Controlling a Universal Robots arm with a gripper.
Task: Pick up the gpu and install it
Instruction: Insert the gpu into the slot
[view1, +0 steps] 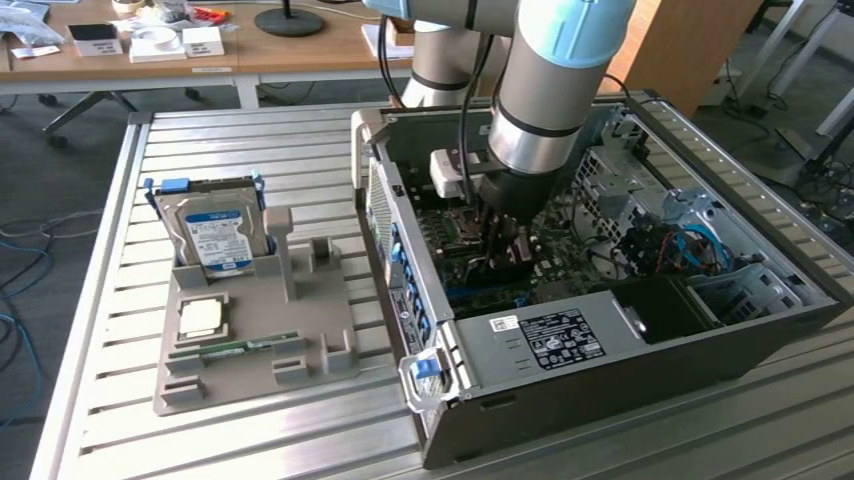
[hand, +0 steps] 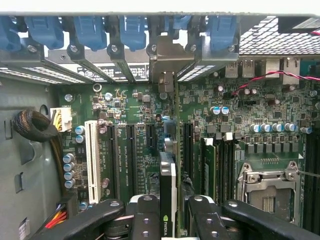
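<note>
The gpu (hand: 168, 187) is a thin black card seen edge-on, with a green logo on its near end. My gripper (hand: 172, 215) is shut on it, one black finger (hand: 145, 215) pressed to each face. The card stands upright over the black expansion slots (hand: 129, 155) of the green motherboard (hand: 135, 105), and its far end reaches toward a silver bracket (hand: 162, 65) at the case's rear wall. Whether it sits in a slot I cannot tell. In the exterior view my gripper (view1: 507, 240) reaches down into the open computer case (view1: 601, 340).
Blue retaining clips (hand: 90, 30) line the case's rear wall. A white slot (hand: 92, 160), a memory module (hand: 209, 165) and the CPU socket (hand: 270, 185) flank the card. Outside, a grey holder (view1: 320, 345) carries a hard drive (view1: 214, 235), a processor (view1: 200, 318) and a memory stick (view1: 254, 345).
</note>
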